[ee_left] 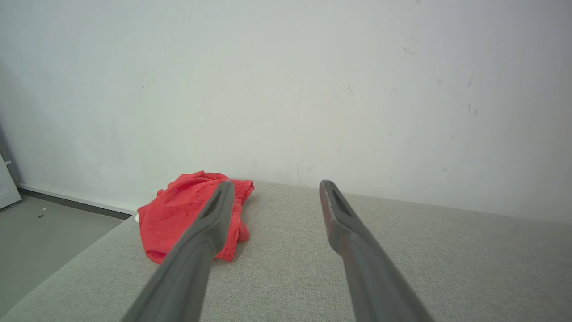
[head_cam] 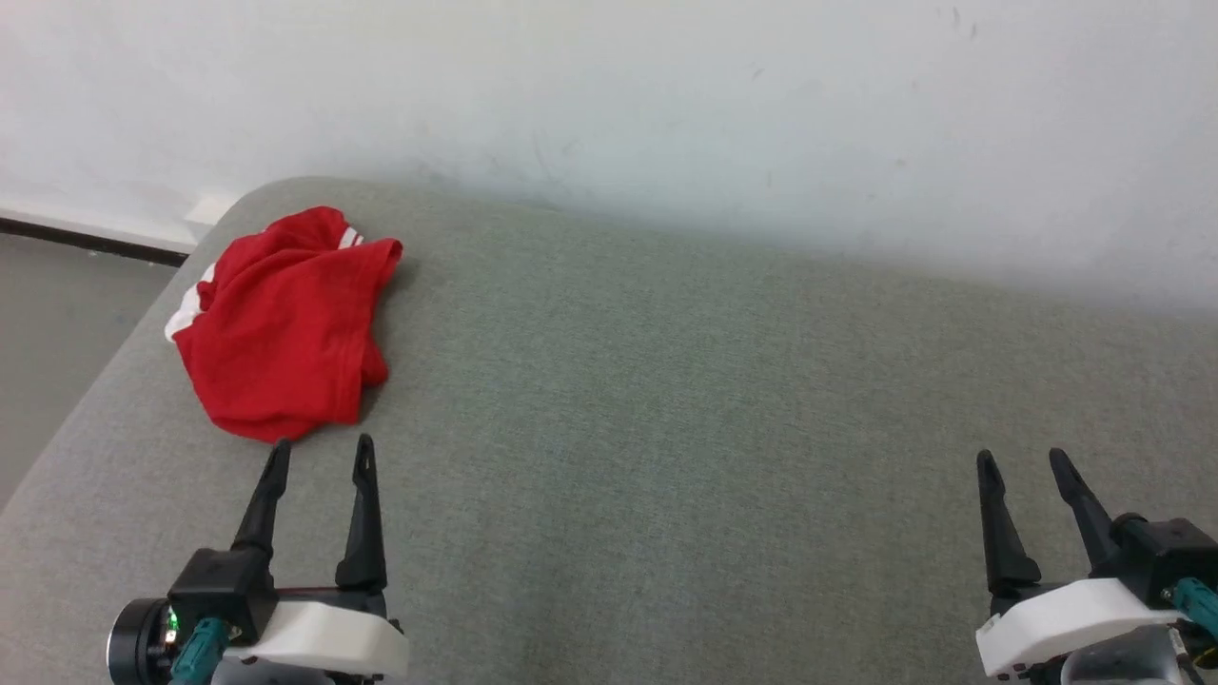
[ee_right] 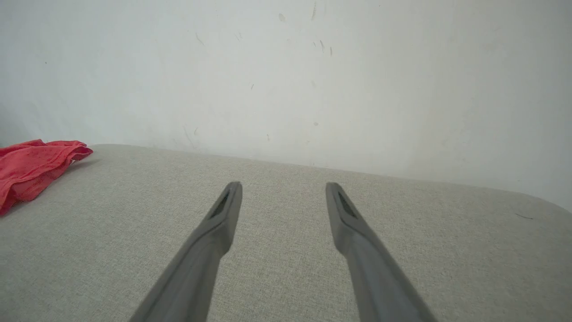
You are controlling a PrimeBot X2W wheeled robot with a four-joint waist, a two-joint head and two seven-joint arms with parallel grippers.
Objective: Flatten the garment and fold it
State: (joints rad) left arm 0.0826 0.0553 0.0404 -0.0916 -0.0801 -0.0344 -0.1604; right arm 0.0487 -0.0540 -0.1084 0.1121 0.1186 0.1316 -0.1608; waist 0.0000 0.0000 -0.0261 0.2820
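Note:
The garment (head_cam: 281, 328) is a red T-shirt with white sleeve ends, lying crumpled in a heap near the far left corner of the grey padded surface (head_cam: 666, 400). It also lies ahead and left as a red heap (ee_left: 183, 214) in the left wrist view, and at the left edge as a red fold (ee_right: 31, 165) in the right wrist view. My left gripper (head_cam: 322, 443) is open just short of the heap's near edge, holding nothing. My right gripper (head_cam: 1023, 459) is open over bare fabric at the lower right, far from the shirt.
A white wall (head_cam: 666, 114) rises right behind the surface's far edge. The surface's rounded left edge drops to a grey floor (head_cam: 57, 333) with a dark baseboard. Bare grey fabric stretches between the two grippers.

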